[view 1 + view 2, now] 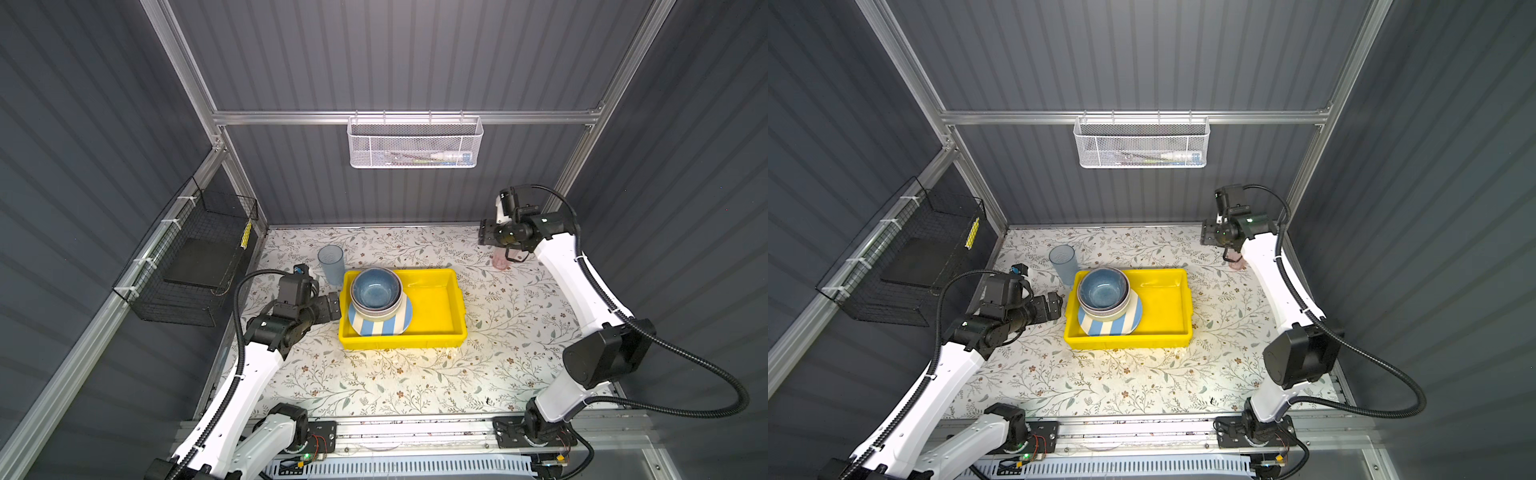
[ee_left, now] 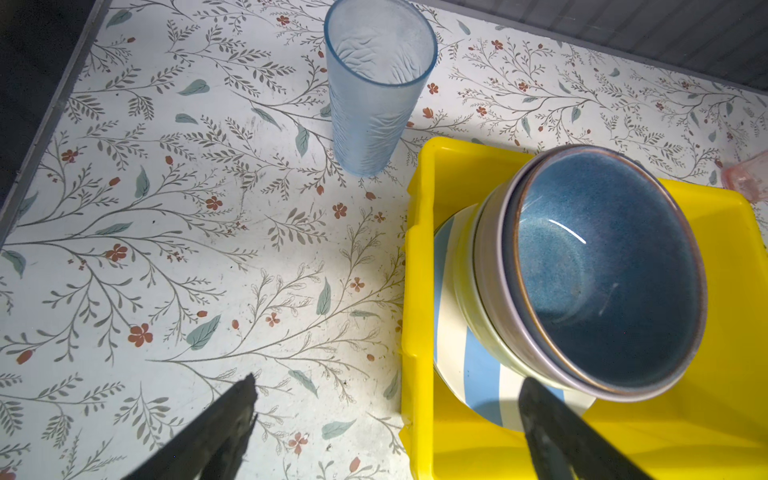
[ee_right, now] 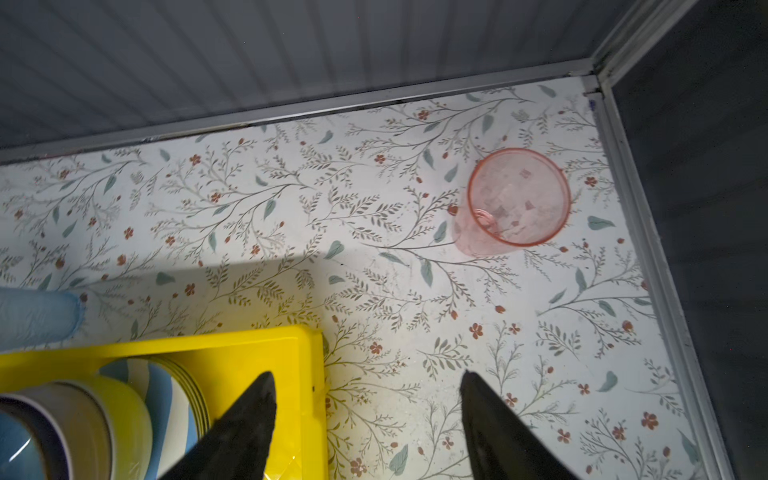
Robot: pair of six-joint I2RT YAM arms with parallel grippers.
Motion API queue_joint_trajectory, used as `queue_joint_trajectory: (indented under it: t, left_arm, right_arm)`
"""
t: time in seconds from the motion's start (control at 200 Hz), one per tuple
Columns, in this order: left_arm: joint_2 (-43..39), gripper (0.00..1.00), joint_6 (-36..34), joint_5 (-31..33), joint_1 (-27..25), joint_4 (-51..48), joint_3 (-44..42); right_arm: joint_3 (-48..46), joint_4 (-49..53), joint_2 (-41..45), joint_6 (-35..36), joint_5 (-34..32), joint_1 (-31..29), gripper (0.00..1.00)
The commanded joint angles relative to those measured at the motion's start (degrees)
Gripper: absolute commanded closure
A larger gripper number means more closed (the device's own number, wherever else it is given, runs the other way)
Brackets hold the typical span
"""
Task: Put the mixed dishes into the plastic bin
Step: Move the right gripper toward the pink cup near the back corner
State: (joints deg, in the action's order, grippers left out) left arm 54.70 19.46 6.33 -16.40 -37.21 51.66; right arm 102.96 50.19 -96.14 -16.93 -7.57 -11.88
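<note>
The yellow plastic bin [image 1: 432,337] [image 1: 1158,341] sits mid-table. In its left half a blue-white striped plate [image 1: 380,327] [image 2: 478,374] carries nested bowls: dark blue bowl [image 1: 375,286] [image 2: 602,270] inside lilac, inside pale green. A translucent blue tumbler [image 1: 331,262] [image 2: 374,104] stands upright on the table by the bin's far-left corner. A pink tumbler [image 3: 517,199] [image 1: 500,261] stands upright near the far-right corner, partly hidden by my right arm in both top views. My left gripper [image 1: 334,306] [image 2: 386,378] is open at the bin's left wall. My right gripper [image 1: 484,235] [image 3: 368,373] hangs open and empty, short of the pink tumbler.
A white mesh basket [image 1: 414,143] hangs on the back rail. A black wire basket [image 1: 195,257] is fixed to the left wall. The bin's right half [image 1: 436,303] holds nothing. Floral table [image 1: 395,382] stretches toward the front edge.
</note>
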Motion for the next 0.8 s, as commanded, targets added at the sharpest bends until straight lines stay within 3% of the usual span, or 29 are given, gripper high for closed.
queue_joint_trajectory:
  t: [0.0,0.465,0.795]
  left_arm:
    - [0.58,0.0,-1.96,-0.62,0.41,-0.49,2.41]
    - [0.37,0.0,-4.87,-3.06,0.41,-0.18,2.18]
    - [0.23,0.0,-5.55,-5.09,0.41,2.97,-1.0]
  right_arm:
    - [-1.28,-1.24,-0.8,-1.86,-1.3,3.64,0.32]
    - [-1.31,-5.01,-9.4,-4.25,2.68,16.78,0.59]
    - [0.77,-7.82,-15.91,-4.96,7.49,20.47,0.64]
